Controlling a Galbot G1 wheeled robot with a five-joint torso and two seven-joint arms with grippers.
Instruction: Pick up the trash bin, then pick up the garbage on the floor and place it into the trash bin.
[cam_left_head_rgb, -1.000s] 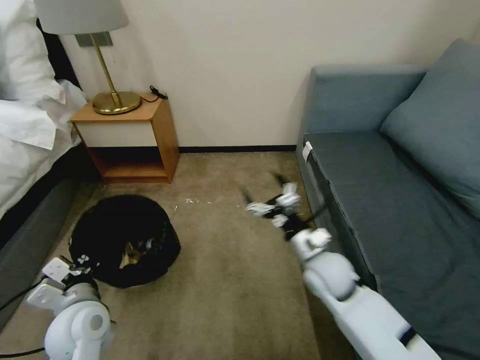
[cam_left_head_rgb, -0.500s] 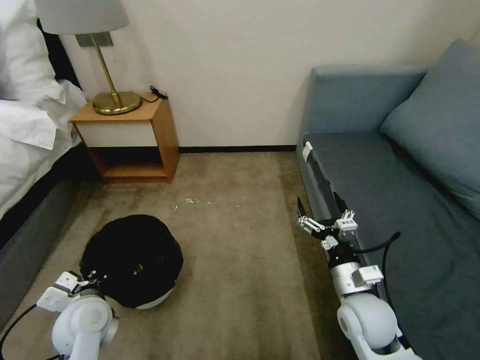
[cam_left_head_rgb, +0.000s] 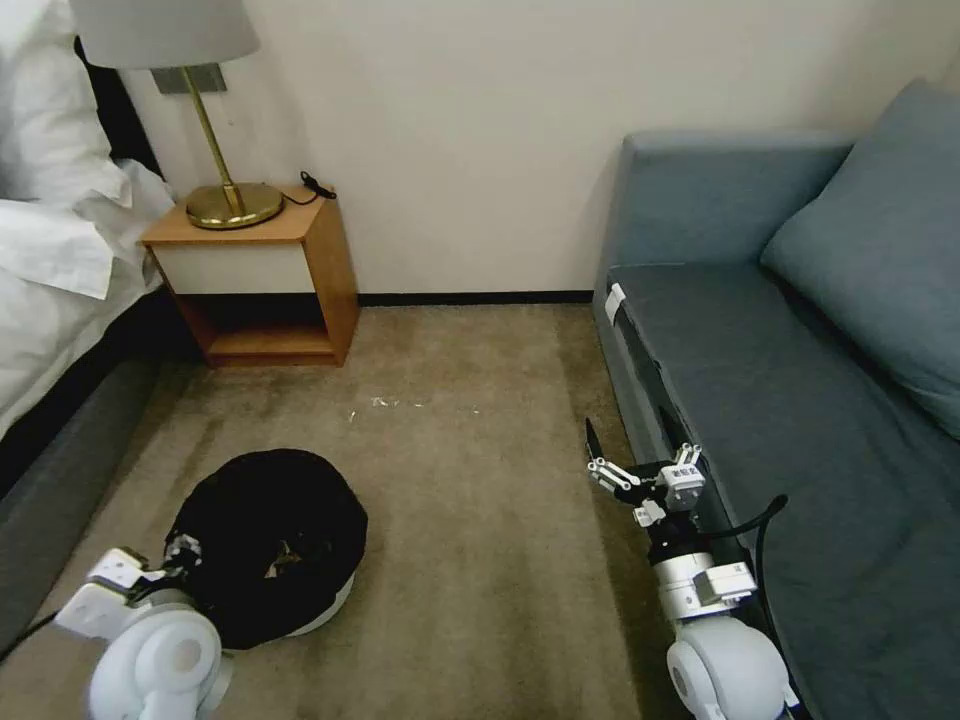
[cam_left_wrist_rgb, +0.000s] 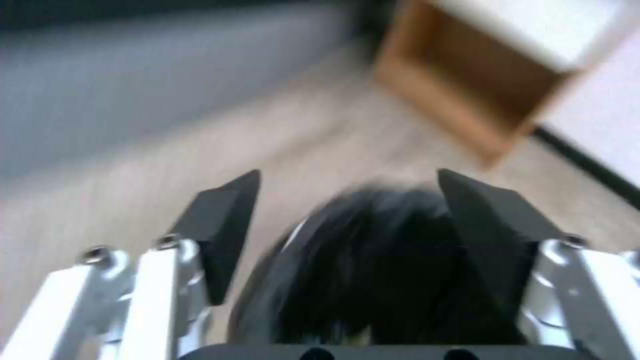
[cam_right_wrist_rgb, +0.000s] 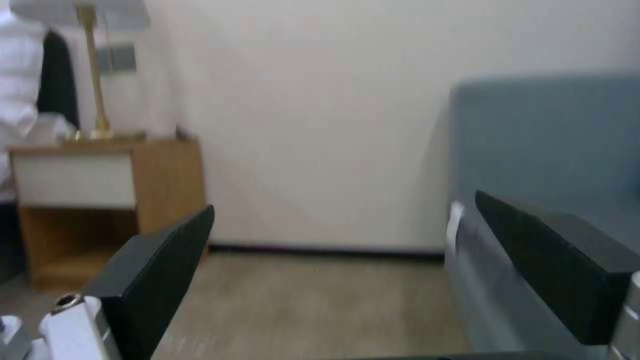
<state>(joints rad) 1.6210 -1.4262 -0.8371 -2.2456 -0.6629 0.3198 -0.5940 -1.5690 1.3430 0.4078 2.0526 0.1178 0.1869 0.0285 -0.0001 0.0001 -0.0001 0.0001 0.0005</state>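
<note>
Beige carpet (cam_left_head_rgb: 480, 520) is filling the foreground, where the left gripper (cam_left_wrist_rgb: 347, 225) is hovering with its fingers (cam_left_wrist_rgb: 223, 225) spread wide — the trash bin (cam_left_head_rgb: 270, 545), black-lined, is lying just beyond them. Beside the sofa (cam_left_head_rgb: 800, 400), the right gripper (cam_left_head_rgb: 625, 470) is hanging empty, fingers parted. Farther back, a bedside table (cam_left_head_rgb: 265, 270) is standing against the wall.

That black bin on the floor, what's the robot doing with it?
The robot's left gripper sits at the near edge of the trash bin, fingers spread and clear of the rim, on the carpet near the bedside table. Its right gripper hangs open and empty beside the sofa.
</note>
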